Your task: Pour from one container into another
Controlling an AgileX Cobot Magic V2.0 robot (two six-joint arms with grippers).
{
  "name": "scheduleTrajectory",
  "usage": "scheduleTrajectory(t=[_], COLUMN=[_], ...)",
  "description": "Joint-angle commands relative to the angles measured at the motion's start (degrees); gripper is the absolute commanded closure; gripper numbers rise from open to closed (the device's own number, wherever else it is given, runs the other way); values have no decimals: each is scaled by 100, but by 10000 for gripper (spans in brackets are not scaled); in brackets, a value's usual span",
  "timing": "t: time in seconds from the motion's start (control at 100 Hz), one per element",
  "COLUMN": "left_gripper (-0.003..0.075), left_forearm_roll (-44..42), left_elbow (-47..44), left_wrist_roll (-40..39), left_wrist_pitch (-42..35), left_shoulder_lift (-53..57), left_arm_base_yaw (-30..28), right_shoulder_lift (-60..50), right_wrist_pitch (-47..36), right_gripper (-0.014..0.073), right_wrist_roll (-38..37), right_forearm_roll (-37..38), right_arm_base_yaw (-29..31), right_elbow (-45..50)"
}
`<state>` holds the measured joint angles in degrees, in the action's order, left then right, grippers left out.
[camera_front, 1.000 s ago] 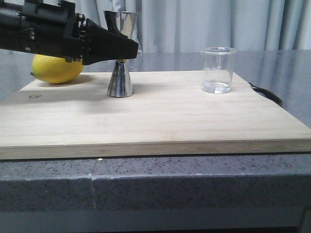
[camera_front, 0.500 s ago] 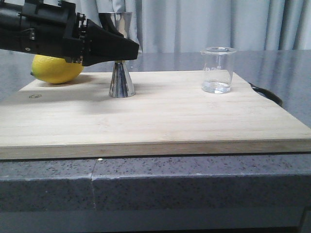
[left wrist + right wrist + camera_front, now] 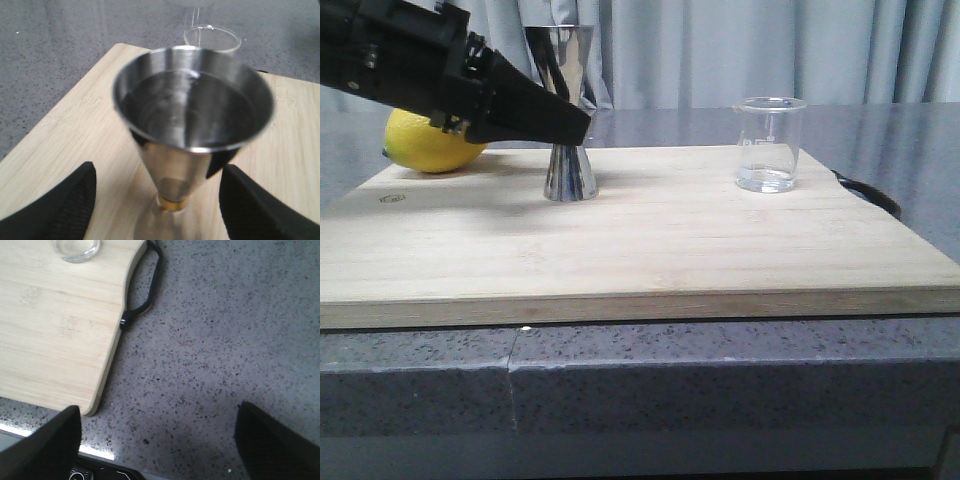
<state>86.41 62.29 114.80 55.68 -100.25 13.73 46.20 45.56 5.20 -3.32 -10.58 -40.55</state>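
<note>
Jaws of the left gripper (image 3: pixel 160 200) stand open either side of the upright jigger (image 3: pixel 192 130); beaker (image 3: pixel 769 145) stands well right, right gripper (image 3: pixel 155 440) open

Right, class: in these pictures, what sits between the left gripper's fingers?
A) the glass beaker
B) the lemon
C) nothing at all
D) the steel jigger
D: the left wrist view shows the steel jigger standing between the left gripper fingers, which are apart on either side of it, not touching it.
</note>
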Motion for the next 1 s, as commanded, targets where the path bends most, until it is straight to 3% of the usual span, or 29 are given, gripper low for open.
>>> scheduleTrajectory(t=[0.0, 0.29, 0.5, 0.6, 0.69, 0.82, 0.99], left_gripper=[232, 235, 237, 237, 237, 237, 237], left_forearm_roll=[-262, -2734, -5293, -6546, -7521, -8313, -8456], left_elbow=[164, 164, 164, 164, 164, 151, -219], left_wrist_roll=[-558, -2986, -6252, -8100, -9245, -10119, -10798], left_wrist_pitch=[-31, -451, -726, -555, -193, 460, 672], left_shoulder_lift=[606, 2132, 3459, 4020, 4476, 4959, 5613], left_arm_base_yaw=[-12, -12, -12, -12, -12, -12, -12], right_shoulder_lift=[-54, -54, -54, -54, -54, -54, -54], right_wrist_pitch=[-318, -283, -122, 41, 188, 385, 605], right_gripper=[28, 28, 28, 28, 28, 28, 28], right_wrist_roll=[17, 17, 17, -102, -264, -520, -1099], right_forearm_roll=[41, 41, 41, 31, 72, 244, 594], right_arm_base_yaw=[32, 32, 32, 32, 32, 32, 32], right_elbow=[-211, -211, -211, -211, -224, -224, -380])
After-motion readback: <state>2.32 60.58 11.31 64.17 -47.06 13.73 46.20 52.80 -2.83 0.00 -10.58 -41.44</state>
